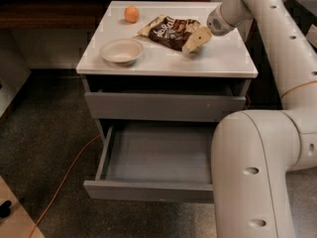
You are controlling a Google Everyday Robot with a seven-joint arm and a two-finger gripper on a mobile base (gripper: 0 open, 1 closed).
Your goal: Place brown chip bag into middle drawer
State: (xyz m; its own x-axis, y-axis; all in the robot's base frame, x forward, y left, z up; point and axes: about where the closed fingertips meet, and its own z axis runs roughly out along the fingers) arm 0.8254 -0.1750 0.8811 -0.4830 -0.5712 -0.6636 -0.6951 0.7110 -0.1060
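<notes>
The brown chip bag (167, 31) lies flat on the white cabinet top (223, 61), toward the back and right of centre. My gripper (196, 40) reaches in from the upper right and sits at the bag's right end, low over the top; contact with the bag cannot be told. The middle drawer (153, 157) is pulled out below, and the part of its grey floor that shows is bare. My arm's large white segment (257, 177) hides the drawer's right part.
A white bowl (122, 51) stands front left on the top and a small orange ball (131, 14) at the back left. The upper drawer front (163, 106) is above the open drawer. An orange cable (64, 180) runs over the dark floor at the left.
</notes>
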